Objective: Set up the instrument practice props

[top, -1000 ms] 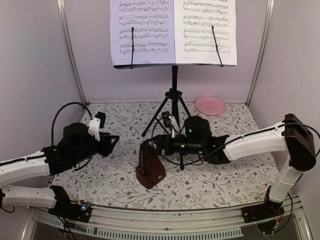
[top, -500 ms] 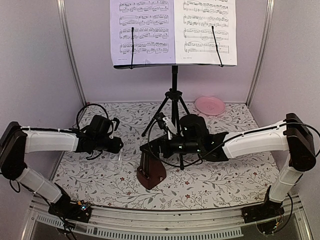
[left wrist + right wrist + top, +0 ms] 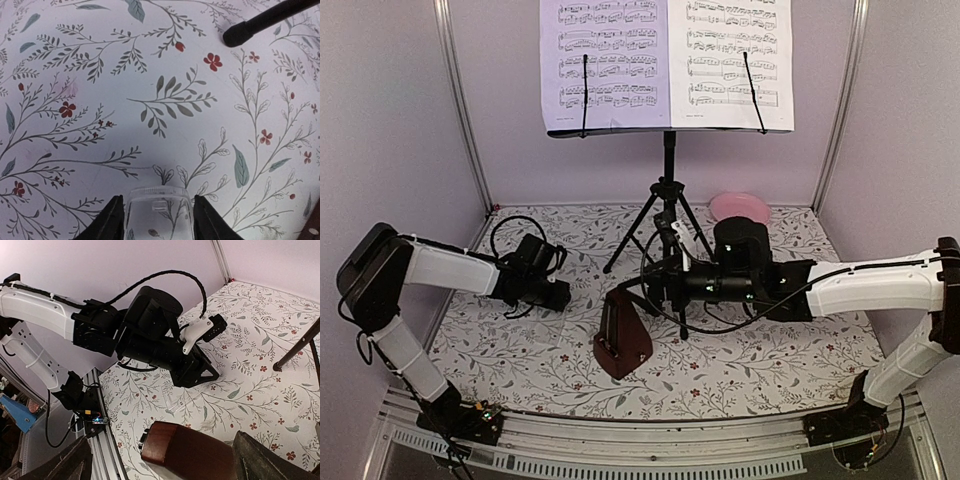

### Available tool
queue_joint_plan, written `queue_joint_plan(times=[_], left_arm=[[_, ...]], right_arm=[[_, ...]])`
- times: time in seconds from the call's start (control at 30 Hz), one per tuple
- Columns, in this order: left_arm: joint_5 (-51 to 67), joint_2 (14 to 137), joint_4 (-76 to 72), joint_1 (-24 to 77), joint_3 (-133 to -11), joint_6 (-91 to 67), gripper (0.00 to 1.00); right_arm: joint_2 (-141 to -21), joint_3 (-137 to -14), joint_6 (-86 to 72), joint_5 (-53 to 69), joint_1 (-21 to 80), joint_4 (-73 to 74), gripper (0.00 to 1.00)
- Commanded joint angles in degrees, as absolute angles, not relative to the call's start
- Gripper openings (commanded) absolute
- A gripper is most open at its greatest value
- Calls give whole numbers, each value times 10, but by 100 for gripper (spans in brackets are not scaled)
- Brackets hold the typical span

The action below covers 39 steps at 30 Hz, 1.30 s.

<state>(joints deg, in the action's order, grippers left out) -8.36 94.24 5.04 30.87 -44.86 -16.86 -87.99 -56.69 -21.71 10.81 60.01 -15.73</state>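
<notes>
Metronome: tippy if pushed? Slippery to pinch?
Probably hard to tip: the metronome stands on its wide base and narrows upward, so a low push likely slides it. Its sloped, glossy-looking sides could squeeze out of a pinch. Looks rigid, likely solid for its size.

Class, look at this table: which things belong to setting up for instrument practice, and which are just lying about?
For the job:
- music stand
- two sheet-music pages
- metronome
- clear plastic piece between the left gripper's fingers, likely the metronome's front cover

Not part of it:
- pink plate
</notes>
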Motion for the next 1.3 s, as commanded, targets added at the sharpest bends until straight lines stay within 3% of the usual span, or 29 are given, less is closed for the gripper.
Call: queue_joint_plan(times=[0.0,0.13,0.3,0.4,0.57,0.67,0.77,1.27], left_arm=[[-83,927,37,301,-445,-161,52],[-78,901,34,302,-440,-165,69],[-67,841,24,305,-424,-172,71],[-18,791,-16,309,-389,-179,68],[63,764,-110,331,-324,-202,58],[68,780,-133,355,-307,-212,53],[66,795,-147,375,-298,-222,49],[85,834,-206,439,-268,-236,40]], right_arm=[[-831,-524,-206,102,603,-127,99],[-814,-480,-217,119,603,-122,98],[-815,-438,-224,123,611,-111,88],[-821,-425,-228,120,621,-114,79],[-876,-428,-239,120,626,-145,53],[-920,-447,-243,119,629,-155,38],[-956,-466,-251,108,630,-153,29],[-1014,-508,-267,57,623,-149,23]])
